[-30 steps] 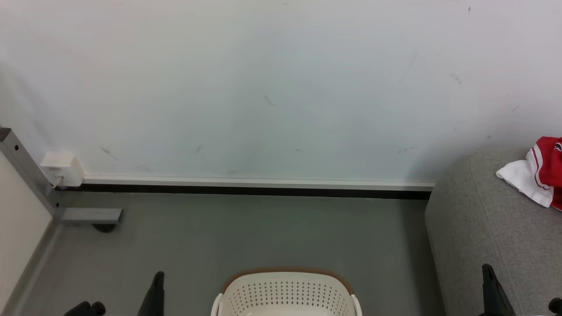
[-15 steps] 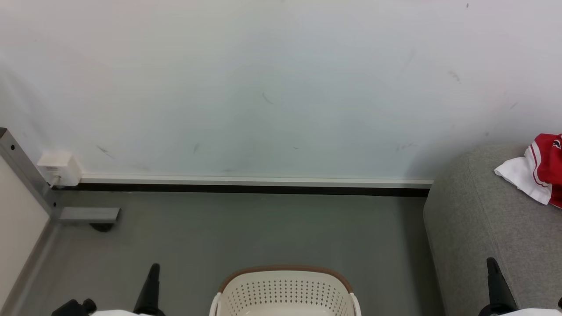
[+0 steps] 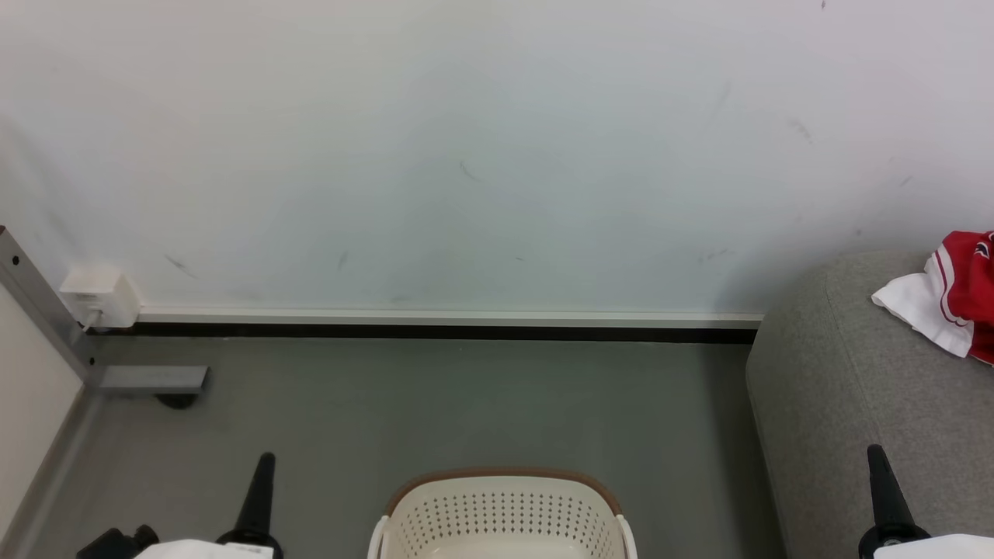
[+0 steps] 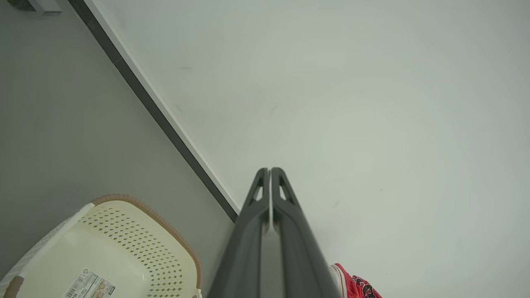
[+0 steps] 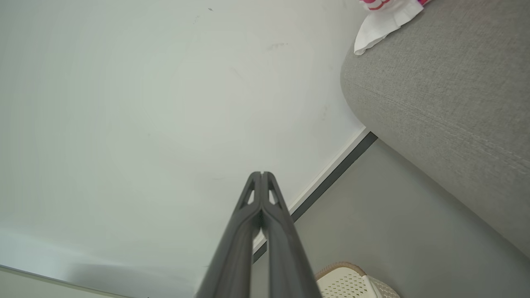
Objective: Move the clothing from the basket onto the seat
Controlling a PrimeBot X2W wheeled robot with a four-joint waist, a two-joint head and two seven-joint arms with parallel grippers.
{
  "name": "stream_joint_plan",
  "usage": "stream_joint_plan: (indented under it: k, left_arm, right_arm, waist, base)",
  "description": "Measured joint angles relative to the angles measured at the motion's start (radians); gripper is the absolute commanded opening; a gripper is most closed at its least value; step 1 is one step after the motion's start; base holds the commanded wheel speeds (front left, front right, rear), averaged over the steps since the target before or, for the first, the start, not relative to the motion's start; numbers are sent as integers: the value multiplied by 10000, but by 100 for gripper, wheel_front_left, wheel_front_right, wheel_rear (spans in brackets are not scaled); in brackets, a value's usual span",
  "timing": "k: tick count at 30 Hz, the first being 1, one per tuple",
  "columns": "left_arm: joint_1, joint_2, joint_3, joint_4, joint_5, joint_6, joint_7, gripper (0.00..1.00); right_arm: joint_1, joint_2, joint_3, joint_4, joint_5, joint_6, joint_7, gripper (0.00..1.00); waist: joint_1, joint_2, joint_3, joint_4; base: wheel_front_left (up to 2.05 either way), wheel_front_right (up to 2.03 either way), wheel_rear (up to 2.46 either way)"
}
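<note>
Observe that the left pincer [image 4: 270, 170] and right pincer [image 5: 261, 174] are pressed together on nothing, likely since the clothing [image 3: 955, 299] lies on the seat [image 3: 846, 404] (the basket [image 3: 505, 516] floor you can see is bare).

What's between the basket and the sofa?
Bare grey floor lies between the basket and the seat, as the head view shows; the two stand apart.

My jaws are smooth, matt dark plastic. The basket [image 3: 503, 516] is cream plastic with a faint sheen, its rim [image 3: 505, 472] a brown woven-look band, and it has a paper label [image 4: 89, 284] inside. The seat [image 3: 854, 373] is coarse grey woven cloth, the clothing [image 3: 963, 295] soft red and white fabric. The floor [image 3: 435, 404] is smooth and matt, the wall [image 3: 466, 155] matt and scuffed.
</note>
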Motion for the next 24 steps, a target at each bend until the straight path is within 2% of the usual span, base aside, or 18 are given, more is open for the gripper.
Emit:
stream_joint_plan:
  k: [24]
  left_arm:
    - [-224,-94,408,-182,-2079,-151,600,0]
  right_arm:
    - [-221,-4,-221,-157,2215,-2,554,0]
  waist:
    - [0,0,114,-104]
  base:
    - [0,0,0]
